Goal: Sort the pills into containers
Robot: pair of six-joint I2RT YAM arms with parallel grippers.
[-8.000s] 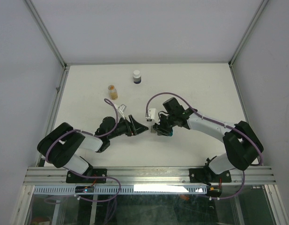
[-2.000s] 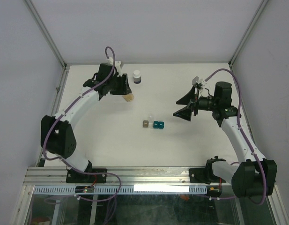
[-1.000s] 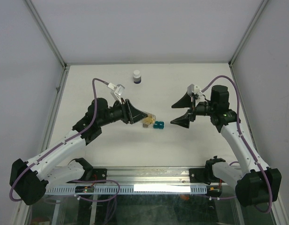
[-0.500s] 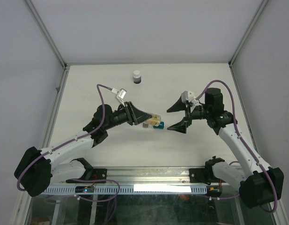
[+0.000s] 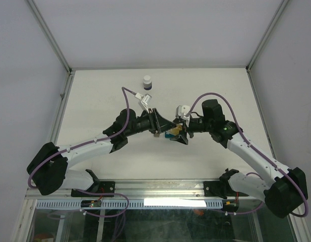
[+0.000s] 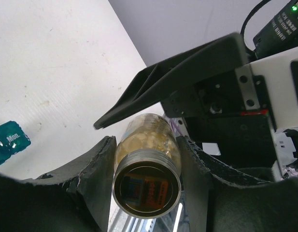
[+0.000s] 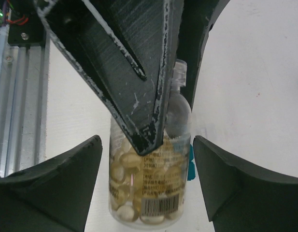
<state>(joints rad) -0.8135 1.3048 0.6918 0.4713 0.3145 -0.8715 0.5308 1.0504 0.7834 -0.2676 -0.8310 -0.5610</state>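
A clear vial [image 6: 148,140] full of orange-tan pills [image 7: 134,193] lies between the fingers of my left gripper [image 6: 146,145], which is shut on it. Its threaded end faces the left wrist camera and its cap shows. In the top view the vial [image 5: 171,130] hangs mid-table between the two grippers. My right gripper [image 7: 146,142] is open, one finger on each side of the vial's barcoded base, with gaps on both sides. The teal-blue container [image 6: 11,140], marked "Mon.", sits on the table just beside and below the vial [image 5: 174,134]. The grey-brown container shows partly beneath my left gripper.
A dark round bottle with a white cap [image 5: 147,81] stands at the back of the white table. The right gripper's finger [image 6: 177,77] reaches close over the vial. Metal frame posts bound the table on both sides.
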